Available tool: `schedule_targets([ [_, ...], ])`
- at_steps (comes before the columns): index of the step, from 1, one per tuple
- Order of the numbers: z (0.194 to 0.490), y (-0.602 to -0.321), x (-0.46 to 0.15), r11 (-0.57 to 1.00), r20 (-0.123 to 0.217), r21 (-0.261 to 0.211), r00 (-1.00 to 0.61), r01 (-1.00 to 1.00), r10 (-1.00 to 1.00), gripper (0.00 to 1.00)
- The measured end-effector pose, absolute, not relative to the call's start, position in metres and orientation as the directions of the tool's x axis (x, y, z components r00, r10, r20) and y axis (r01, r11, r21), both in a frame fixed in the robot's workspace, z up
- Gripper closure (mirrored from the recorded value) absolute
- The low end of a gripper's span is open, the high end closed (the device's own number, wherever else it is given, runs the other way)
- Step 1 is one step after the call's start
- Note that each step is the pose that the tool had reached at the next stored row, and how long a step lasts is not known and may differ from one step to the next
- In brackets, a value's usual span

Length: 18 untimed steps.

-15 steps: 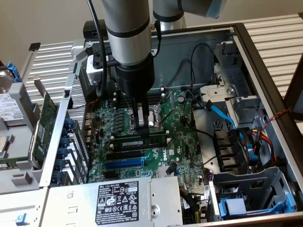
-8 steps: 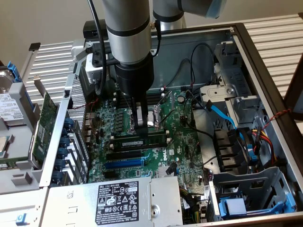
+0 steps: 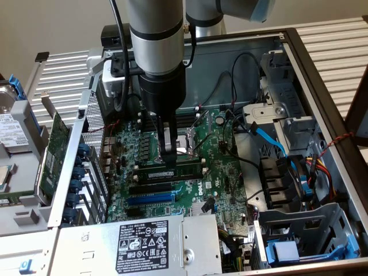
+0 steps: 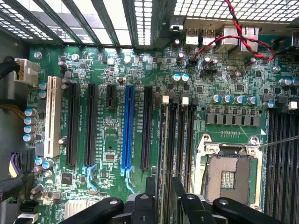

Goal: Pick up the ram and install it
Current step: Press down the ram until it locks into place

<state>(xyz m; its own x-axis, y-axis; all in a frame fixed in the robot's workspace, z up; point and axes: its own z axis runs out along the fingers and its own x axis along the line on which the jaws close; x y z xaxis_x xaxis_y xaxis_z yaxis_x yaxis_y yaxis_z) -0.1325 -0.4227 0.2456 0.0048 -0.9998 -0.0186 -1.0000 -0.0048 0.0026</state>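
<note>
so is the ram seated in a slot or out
In a slot: the ram stands on edge along the motherboard, end effector directly above it. Fully latched, cannot tell.

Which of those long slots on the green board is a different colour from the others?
The blue slot, the only blue one, stands among black slots on the green board. A white slot sits at one end of the row; the rest are black.

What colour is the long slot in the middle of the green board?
Bright blue. The long slot shows best in the wrist view, standing among black slots.
</note>
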Motion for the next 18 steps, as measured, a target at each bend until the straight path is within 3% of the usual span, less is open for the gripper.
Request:
schedule_targets([
  [4,0.2455,-0.4227,-0.1324,-0.005,-0.019,0.006,0.005,-1.0,-1.0,0.81],
  [5,0.2453,-0.4227,-0.1324,-0.005,-0.019,0.006,0.005,-1.0,-1.0,0.89],
  [18,0.239,-0.4194,-0.1323,-0.005,-0.017,0.006,0.005,-1.0,-1.0,0.89],
])
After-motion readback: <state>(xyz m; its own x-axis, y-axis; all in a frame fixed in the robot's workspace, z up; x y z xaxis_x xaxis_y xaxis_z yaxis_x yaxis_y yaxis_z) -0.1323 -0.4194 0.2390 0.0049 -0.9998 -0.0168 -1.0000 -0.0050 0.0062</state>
